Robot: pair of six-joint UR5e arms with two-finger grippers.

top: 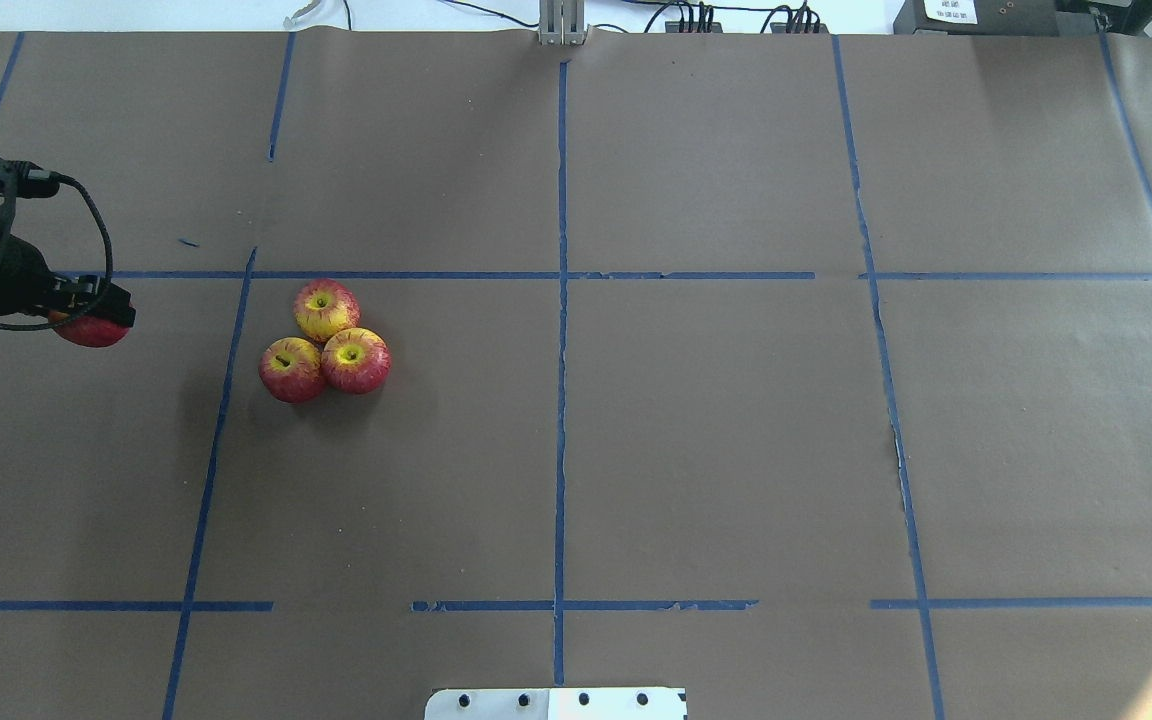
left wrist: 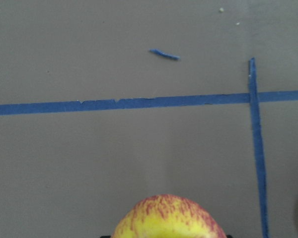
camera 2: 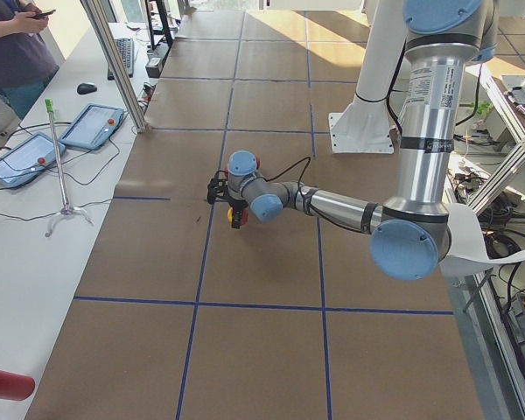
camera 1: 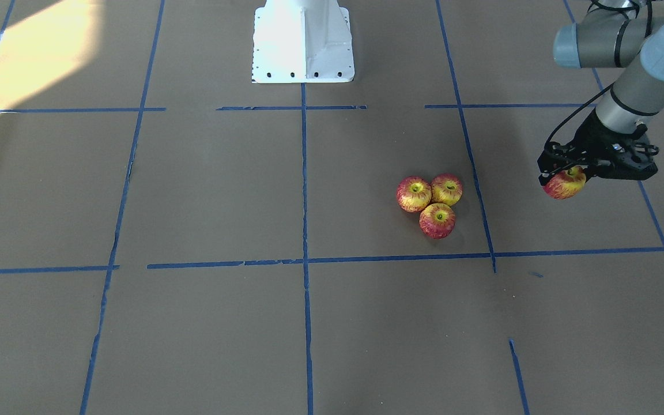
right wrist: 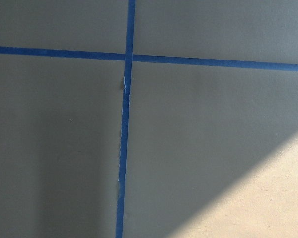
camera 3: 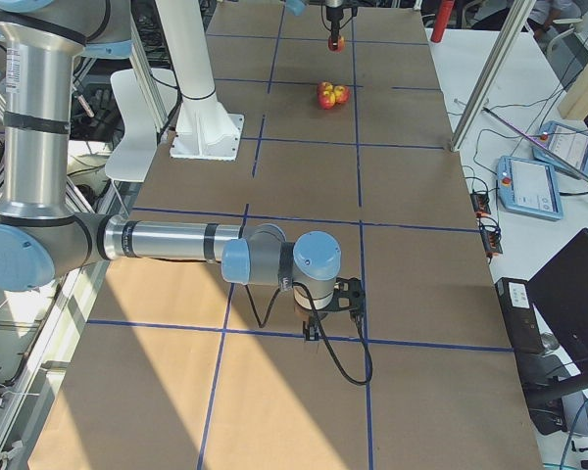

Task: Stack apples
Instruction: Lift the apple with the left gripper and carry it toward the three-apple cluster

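Note:
Three apples, red streaked with yellow, sit touching in a cluster on the brown table: one [camera 1: 414,193], one [camera 1: 446,189] and one [camera 1: 437,220]. They also show in the overhead view [top: 326,309]. My left gripper [camera 1: 565,174] is shut on a fourth apple [camera 1: 565,184] and holds it above the table, off to the side of the cluster. That apple fills the bottom of the left wrist view [left wrist: 169,218]. My right gripper [camera 3: 331,313] shows clearly only in the exterior right view, far from the apples, low over the table. It is open.
Blue tape lines [top: 561,330] divide the brown table cover into squares. The white robot base [camera 1: 303,40] stands at the table's edge. Tablets, cables and a thin stand lie on the white side bench [camera 2: 35,157], with a person beside it.

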